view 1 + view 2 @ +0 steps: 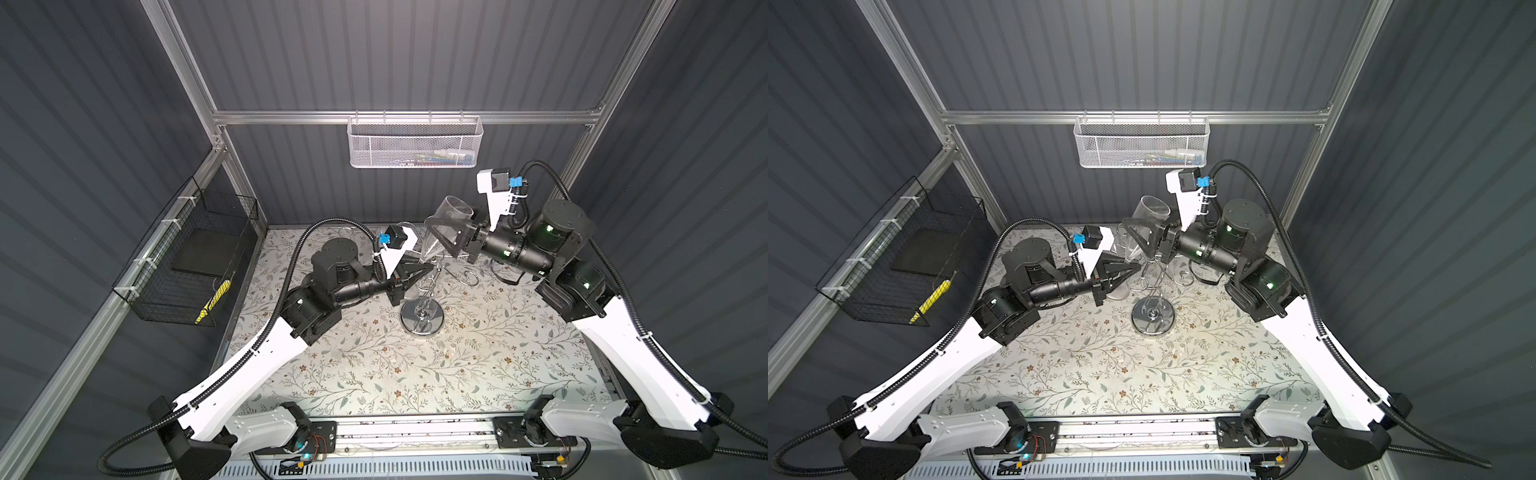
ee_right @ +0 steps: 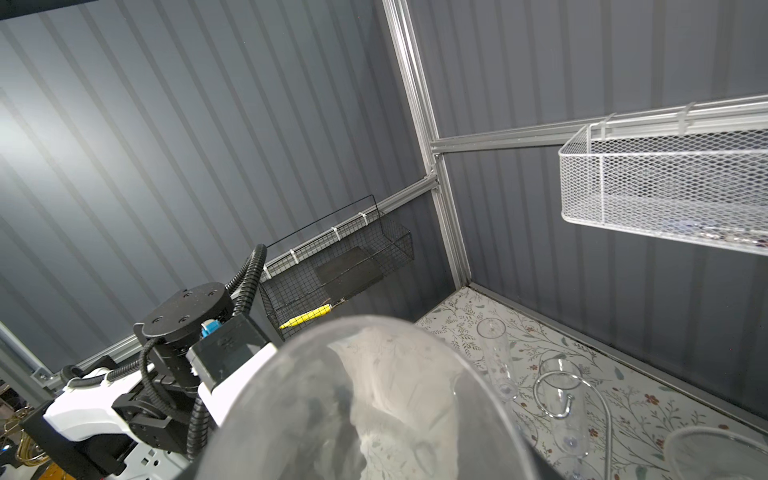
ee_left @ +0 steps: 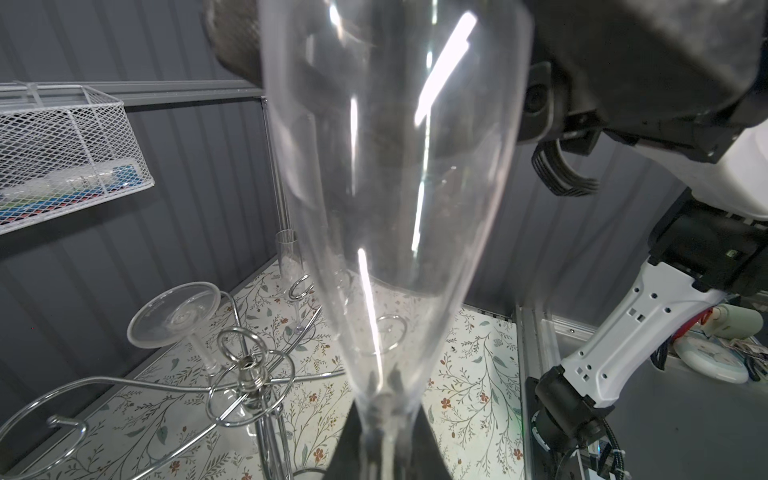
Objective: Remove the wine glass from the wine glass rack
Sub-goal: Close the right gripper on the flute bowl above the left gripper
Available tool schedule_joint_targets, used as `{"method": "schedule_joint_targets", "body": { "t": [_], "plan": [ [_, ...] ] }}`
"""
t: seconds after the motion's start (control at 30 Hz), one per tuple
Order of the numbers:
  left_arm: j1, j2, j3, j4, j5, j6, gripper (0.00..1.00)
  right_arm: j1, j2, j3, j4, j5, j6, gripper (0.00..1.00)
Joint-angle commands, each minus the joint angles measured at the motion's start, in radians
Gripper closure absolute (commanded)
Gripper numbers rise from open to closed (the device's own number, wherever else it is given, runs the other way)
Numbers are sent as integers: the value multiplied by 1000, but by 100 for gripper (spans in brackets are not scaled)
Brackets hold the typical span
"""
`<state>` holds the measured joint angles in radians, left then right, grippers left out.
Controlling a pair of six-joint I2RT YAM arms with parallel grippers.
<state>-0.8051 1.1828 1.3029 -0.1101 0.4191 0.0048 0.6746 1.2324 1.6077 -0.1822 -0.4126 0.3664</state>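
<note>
The left gripper (image 3: pixel 384 417) is closed on the thin lower end of the wine glass (image 3: pixel 390 166), and the right gripper (image 1: pixel 444 239) surrounds its bowl, pressing or not I cannot tell.

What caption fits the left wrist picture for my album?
The left hand pinches a clear wine glass by its stem, beside the shiny wine glass rack.

The left arm (image 1: pixel 249 365) and right arm (image 1: pixel 623 357) stretch inward from the near corners, wrists roughly level and facing each other; the left gripper (image 1: pixel 428 271) is pinched tight on the wine glass (image 1: pixel 455 210) stem, while the right gripper (image 1: pixel 440 239), higher up, has its jaws apart astride the bowl, contact unclear.
</note>
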Motion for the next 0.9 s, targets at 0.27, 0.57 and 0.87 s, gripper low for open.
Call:
{"method": "schedule_joint_targets", "body": {
  "t": [0.27, 0.57, 0.87],
  "plan": [
    [-24, 23, 51, 57, 17, 30, 100, -9, -50, -36, 63, -12, 9, 50],
    [-26, 19, 49, 59, 13, 29, 97, -11, -76, -63, 87, 3, -4, 54],
    [-26, 9, 35, 70, 10, 24, 67, -13, -89, -74, 99, 3, -16, 55]
  ]
}}
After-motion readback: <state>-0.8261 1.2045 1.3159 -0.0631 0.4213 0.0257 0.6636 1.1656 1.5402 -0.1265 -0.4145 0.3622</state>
